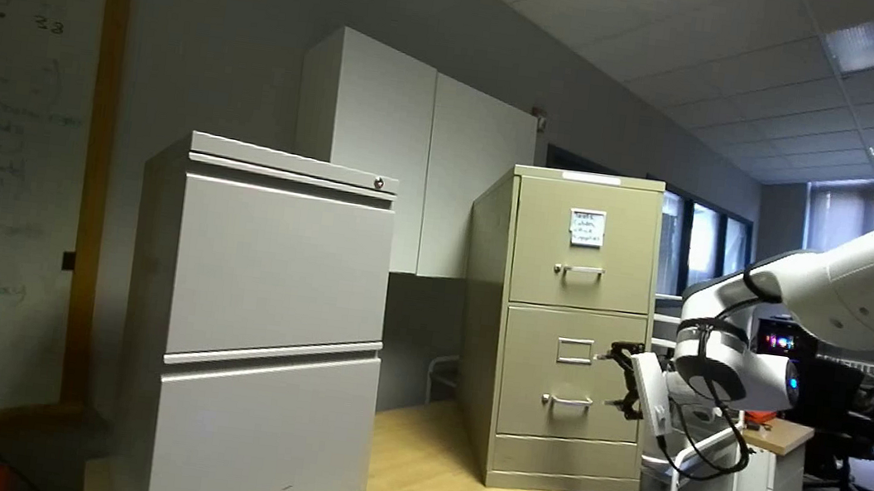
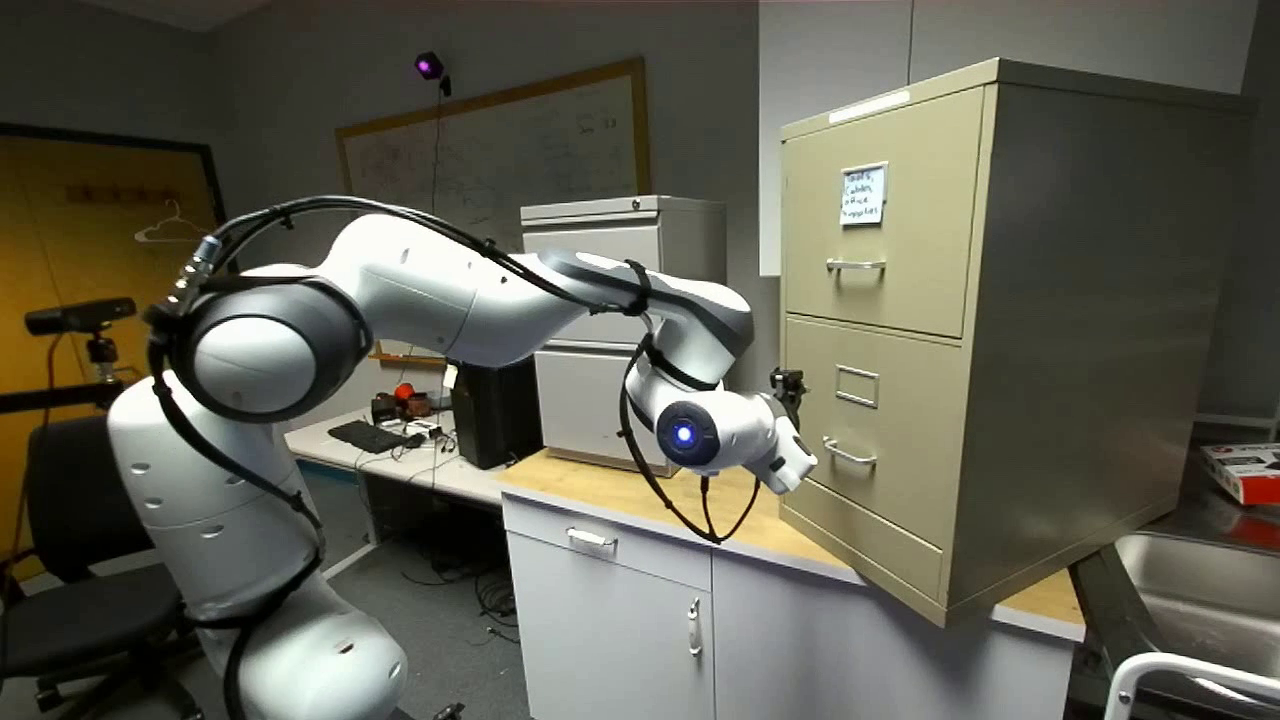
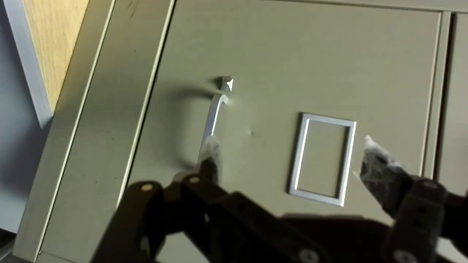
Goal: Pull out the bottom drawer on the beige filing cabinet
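Note:
The beige filing cabinet [image 1: 483, 318] stands upright and also shows in an exterior view [image 2: 1090, 300]. Its bottom drawer [image 1: 528, 373], also seen in the wrist view [image 3: 310, 62], is flush with the cabinet front. The drawer has a metal handle [image 1: 570, 401] and an empty label frame [image 1: 575, 351]. My gripper [image 1: 603, 380] is open and empty in front of this drawer. In the wrist view its fingers [image 3: 289, 138] lie on both sides of the label frame. The left finger overlaps and hides one end of the handle [image 3: 212, 118]; I cannot tell whether they touch.
A pale grey cabinet [image 1: 279, 276] stands beside the beige one on the wooden counter [image 1: 417, 477]. The upper drawer [image 2: 880, 290] carries a paper label. A sink [image 2: 1200, 590] and a white metal rail [image 2: 1200, 672] lie on the beige cabinet's far side from the arm.

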`<act>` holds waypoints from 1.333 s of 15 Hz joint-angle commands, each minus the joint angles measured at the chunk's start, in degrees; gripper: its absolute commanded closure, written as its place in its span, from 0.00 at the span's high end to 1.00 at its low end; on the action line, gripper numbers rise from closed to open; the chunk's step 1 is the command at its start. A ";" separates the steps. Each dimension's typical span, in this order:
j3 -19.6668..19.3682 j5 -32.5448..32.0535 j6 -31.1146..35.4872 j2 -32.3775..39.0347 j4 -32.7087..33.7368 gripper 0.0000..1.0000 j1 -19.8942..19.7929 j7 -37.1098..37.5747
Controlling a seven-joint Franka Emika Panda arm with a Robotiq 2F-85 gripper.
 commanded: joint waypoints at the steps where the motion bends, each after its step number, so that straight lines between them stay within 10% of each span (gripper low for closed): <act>1: -0.65 1.78 -0.75 7.57 6.10 1.00 0.06 -0.31; 14: -0.51 -0.51 -2.72 27.30 21.84 1.00 -3.62 6.12; 16: -0.32 -0.51 -2.80 28.89 23.12 0.75 -4.03 6.32; 20: -0.02 -0.57 -2.76 30.81 24.19 0.56 -3.84 6.19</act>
